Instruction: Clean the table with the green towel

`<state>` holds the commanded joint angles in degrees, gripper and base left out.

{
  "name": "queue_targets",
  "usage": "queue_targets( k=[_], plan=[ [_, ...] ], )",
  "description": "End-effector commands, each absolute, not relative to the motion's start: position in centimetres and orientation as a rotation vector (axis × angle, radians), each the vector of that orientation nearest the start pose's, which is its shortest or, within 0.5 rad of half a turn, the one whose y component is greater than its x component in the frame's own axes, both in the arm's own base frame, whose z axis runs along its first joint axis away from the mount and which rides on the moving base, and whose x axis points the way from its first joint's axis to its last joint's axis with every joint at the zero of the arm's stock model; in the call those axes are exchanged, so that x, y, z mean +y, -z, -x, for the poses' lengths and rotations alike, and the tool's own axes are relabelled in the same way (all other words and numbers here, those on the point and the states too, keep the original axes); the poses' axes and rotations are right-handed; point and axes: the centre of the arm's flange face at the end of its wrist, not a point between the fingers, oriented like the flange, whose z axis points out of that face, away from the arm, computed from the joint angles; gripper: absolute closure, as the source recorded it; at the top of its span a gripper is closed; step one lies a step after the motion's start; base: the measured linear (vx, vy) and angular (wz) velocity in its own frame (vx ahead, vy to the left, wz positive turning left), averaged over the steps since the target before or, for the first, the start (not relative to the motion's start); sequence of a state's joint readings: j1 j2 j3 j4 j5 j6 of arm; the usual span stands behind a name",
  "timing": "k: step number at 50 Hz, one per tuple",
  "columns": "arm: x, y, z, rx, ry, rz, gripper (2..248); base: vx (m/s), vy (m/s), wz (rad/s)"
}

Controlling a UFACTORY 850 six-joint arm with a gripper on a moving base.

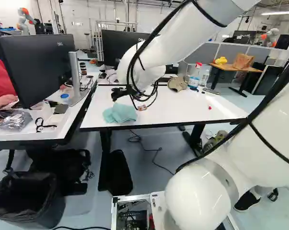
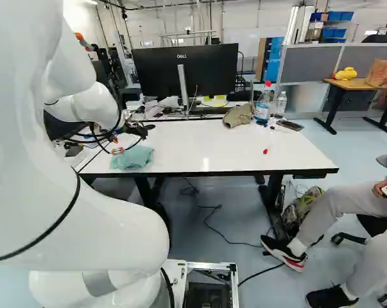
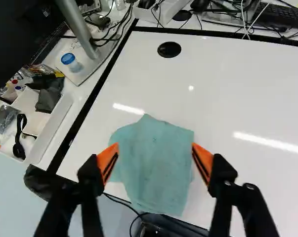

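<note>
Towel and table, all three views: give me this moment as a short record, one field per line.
towel: green, crumpled, lying by the table's near edge
table: white top, black edging
gripper: open, above the towel, a finger toward either side of it
grip on towel: none
far right of table, right base view: two bottles, tan cloth item, dark flat device
other item on top: small red object
likely next step: lowering onto the towel
</note>
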<state>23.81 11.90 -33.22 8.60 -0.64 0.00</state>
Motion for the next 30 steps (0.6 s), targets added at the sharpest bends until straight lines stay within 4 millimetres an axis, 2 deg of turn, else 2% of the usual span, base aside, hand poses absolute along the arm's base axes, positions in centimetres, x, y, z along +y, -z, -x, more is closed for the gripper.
queue_targets(
  k=[1,2,7,8,16,30],
  plan=[
    [15.8,-48.7,-35.7,-0.362,1.070,2.702,60,0.000,0.000,0.000],
    [15.8,-48.7,-35.7,-0.362,1.070,2.702,23,0.000,0.000,0.000],
    [15.8,-48.7,-35.7,-0.362,1.070,2.702,23,0.000,0.000,0.000],
    [15.8,-48.7,-35.7,-0.362,1.070,2.702,3,0.000,0.000,0.000],
    [15.3,-48.7,-35.6,-0.349,1.074,2.706,3,0.000,0.000,0.000],
    [13.3,-48.6,-35.3,-0.286,1.090,2.724,3,0.000,0.000,0.000]
  ],
)
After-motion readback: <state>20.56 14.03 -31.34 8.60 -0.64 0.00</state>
